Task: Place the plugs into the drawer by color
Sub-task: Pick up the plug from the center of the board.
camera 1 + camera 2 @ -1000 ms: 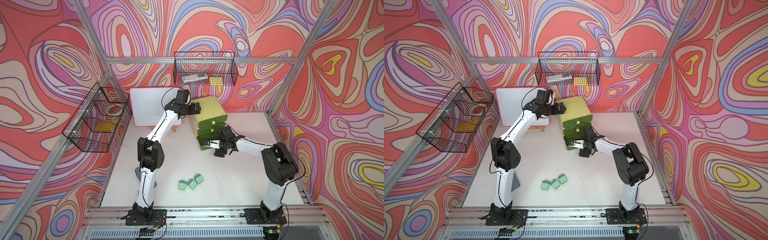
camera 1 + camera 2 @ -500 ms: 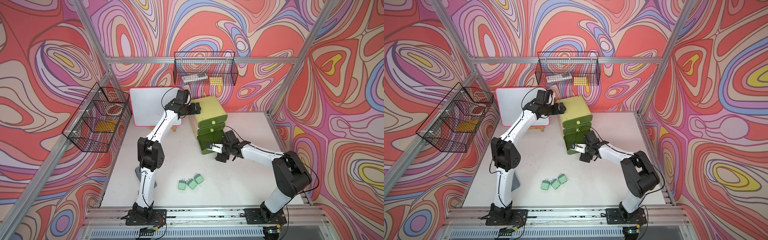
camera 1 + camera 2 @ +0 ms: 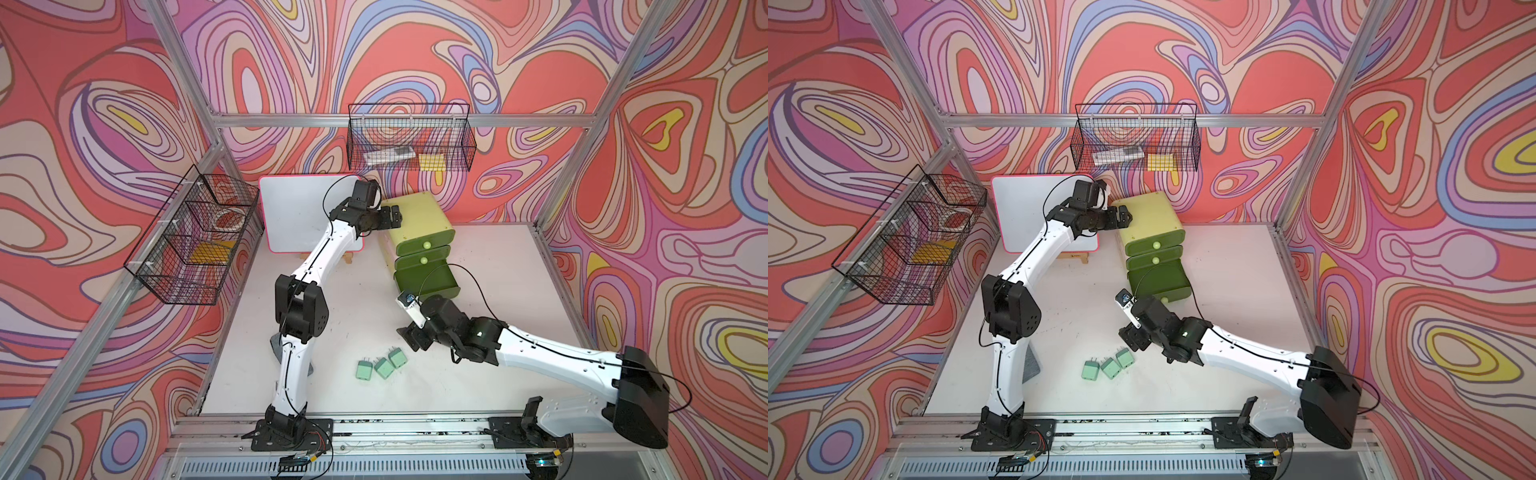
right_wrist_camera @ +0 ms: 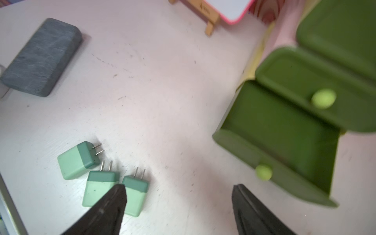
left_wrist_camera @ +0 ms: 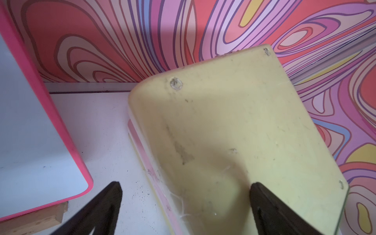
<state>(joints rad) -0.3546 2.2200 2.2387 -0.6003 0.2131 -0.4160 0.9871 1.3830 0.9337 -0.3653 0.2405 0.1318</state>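
Note:
Three mint green plugs [image 3: 383, 368] [image 3: 1111, 368] lie close together on the white table, prongs toward the back; the right wrist view shows them too [image 4: 76, 160]. The drawer [image 3: 419, 216] [image 3: 1150, 216], a pale yellow-green chest, stands at the back. Its bottom drawer [image 4: 280, 130] is pulled out and looks empty. My left gripper [image 3: 395, 216] [image 5: 186, 203] is open, astride the chest's top left edge. My right gripper [image 3: 411, 338] [image 4: 179, 203] is open over bare table, between the plugs and the pulled-out drawer, with nothing between its fingers.
A pink-rimmed whiteboard [image 3: 299, 216] on a wooden stand leans left of the chest. A grey block [image 4: 40, 57] lies by the left arm's base. Black wire baskets hang on the back wall [image 3: 409, 141] and the left wall [image 3: 195, 241].
My right gripper has drawn back from the bottom drawer's front toward the green plugs, leaving that drawer pulled out. The left arm has stayed at the chest's top.

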